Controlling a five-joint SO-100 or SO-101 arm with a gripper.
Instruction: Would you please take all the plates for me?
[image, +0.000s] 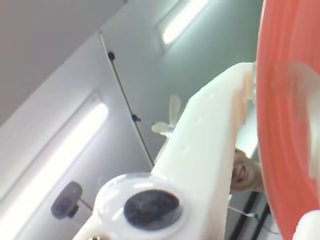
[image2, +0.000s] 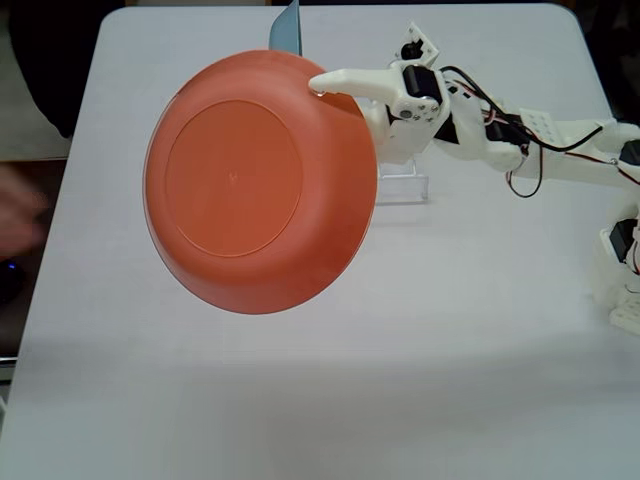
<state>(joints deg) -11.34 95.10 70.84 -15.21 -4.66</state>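
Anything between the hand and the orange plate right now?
No. In the fixed view the hand already grips the orange-red plate by its upper right rim and holds it up above the table. A light blue plate edge shows behind it.

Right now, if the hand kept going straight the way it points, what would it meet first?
Nothing obvious. The hand, shut on the orange-red plate, points left in the fixed view; past the plate only bare table shows, though height is unclear.

Probably office: ceiling strip lights (image: 60, 155)
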